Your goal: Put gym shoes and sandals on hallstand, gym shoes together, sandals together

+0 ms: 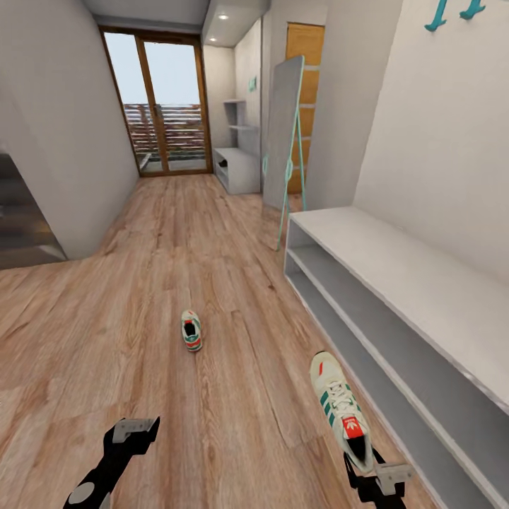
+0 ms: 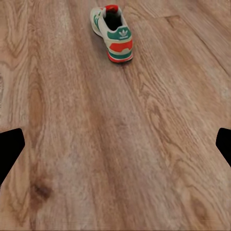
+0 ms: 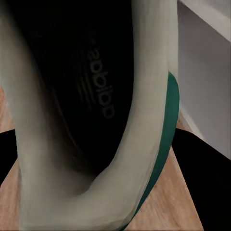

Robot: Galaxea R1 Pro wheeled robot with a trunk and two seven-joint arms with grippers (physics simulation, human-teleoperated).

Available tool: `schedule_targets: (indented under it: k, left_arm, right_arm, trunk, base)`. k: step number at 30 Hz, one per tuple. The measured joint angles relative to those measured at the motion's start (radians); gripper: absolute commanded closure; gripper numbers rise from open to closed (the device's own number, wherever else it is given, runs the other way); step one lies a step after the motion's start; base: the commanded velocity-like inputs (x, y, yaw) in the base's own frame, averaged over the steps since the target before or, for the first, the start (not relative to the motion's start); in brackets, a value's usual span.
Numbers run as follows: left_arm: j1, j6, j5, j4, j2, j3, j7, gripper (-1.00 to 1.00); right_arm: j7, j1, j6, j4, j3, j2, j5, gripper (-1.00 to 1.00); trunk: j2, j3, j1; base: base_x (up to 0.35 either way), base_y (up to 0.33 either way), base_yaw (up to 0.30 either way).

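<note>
Wood floor (image 1: pixel 177 283) has one sneaker (image 1: pixel 191 330) lying loose — the other sneaker (image 1: pixel 341 408) is gripped at its heel by the right gripper (image 1: pixel 372 475), beside a white bench (image 1: pixel 424 290). Left gripper (image 1: pixel 131 430) spread, empty. Nothing racked yet.

shoes (image 1: pixel 191 331) wht w/ grn stripes (red-orange heel) | floor (image 1: pixel 141 297) lt-brn wood grain

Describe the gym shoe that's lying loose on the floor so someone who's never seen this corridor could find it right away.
Start at the long grey shelf unit along the right wall, then look left across the wood floor to mid-corridor. The loose gym shoe lies there alone, its orange heel toward the robot, unlike its twin, held in the right gripper beside the shelves.
</note>
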Motion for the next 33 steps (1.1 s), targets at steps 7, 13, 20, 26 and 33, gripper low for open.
schedule_targets:
  k: [7,13,20,26,33]
  left_arm:
    - [0.000,0.000,0.000,0.000,0.000,0.000,0.000,-1.00]
    - [0.000,0.000,0.000,0.000,0.000,0.000,0.000,-1.00]
    - [0.000,0.000,0.000,0.000,0.000,0.000,0.000,-1.00]
    - [0.000,0.000,0.000,0.000,0.000,0.000,0.000,-1.00]
    - [0.000,0.000,0.000,0.000,0.000,0.000,0.000,-1.00]
  right_arm:
    - [0.000,0.000,0.000,0.000,0.000,0.000,0.000,1.00]
    - [0.000,0.000,0.001,0.000,0.001,0.000,0.001,1.00]
    - [0.001,0.000,0.001,0.000,0.000,0.000,0.000,1.00]
    - [0.001,0.000,0.001,0.000,0.000,0.000,0.001,1.00]
    - [0.001,0.000,-0.001,0.000,0.001,0.000,0.001,1.00]
  trunk:
    - [0.000,-0.007,0.000]
    - [0.000,-0.012,0.000]
    - [0.000,-0.013,0.000]
    - [0.000,-0.013,0.000]
    - [0.000,-0.013,0.000]
  base:
    - [0.310,-0.125,0.204]
    - [0.310,-0.126,0.147]
    - [0.310,-0.126,0.016]
    - [0.313,-0.126,0.001]
    - [0.326,-0.101,0.000]
